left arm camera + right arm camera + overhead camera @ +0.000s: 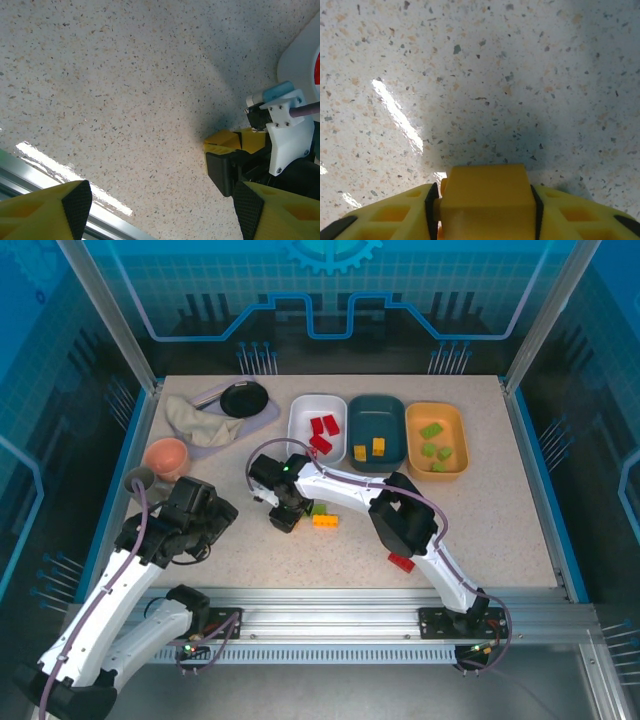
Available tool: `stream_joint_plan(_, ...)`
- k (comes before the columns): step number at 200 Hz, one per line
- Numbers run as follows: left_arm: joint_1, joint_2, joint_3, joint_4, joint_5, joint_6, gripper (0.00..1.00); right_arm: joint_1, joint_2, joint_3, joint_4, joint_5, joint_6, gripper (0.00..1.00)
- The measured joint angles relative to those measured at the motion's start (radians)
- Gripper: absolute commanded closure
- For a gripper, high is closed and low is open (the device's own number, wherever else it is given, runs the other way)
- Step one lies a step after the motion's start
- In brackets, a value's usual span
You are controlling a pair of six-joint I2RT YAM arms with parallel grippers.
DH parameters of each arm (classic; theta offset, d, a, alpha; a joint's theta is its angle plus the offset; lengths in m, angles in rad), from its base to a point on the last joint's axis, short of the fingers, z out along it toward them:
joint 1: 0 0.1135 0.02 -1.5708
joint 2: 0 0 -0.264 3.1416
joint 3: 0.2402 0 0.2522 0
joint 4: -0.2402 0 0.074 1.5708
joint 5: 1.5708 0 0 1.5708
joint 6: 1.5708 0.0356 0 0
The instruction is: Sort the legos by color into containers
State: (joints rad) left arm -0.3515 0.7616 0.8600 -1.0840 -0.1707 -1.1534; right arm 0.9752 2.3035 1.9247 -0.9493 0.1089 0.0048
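Note:
My right gripper (286,517) is low over the table's middle, closing on a yellow brick (485,192) that is between its two fingers. My left gripper (221,513) hovers open to its left; its fingertips (77,205) stand wide apart over bare table. A yellow-orange brick (325,521), a green brick (318,508) and a red brick (401,562) lie loose. The white tray (300,420) holds red bricks, the teal tray (377,412) holds two yellow ones, and the orange tray (455,430) holds green ones.
At the back left are a pink bowl (166,455), a grey mug (139,480), a crumpled cloth (192,420) and a black disc (243,398) on a pale plate. A metal rail (330,618) runs along the near edge.

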Motion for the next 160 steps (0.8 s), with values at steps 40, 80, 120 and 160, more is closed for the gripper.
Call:
stream_joint_plan(40,0.000,0.024,0.000,0.019,0.010,0.003,0.23,0.000,-0.008,0.001,0.000,0.011,0.008,0.66)
stream_joint_plan(80,-0.025,0.103,0.001,0.116,0.063,0.048,0.24,-0.042,-0.108,-0.011,0.002,0.022,0.055,0.67)
stream_joint_plan(120,-0.134,0.294,0.058,0.253,0.117,0.102,0.24,-0.275,-0.270,-0.034,0.046,0.014,0.142,0.68)
stream_joint_plan(160,-0.236,0.512,0.222,0.367,0.158,0.159,0.24,-0.553,-0.258,-0.010,0.076,0.013,0.253,0.68)
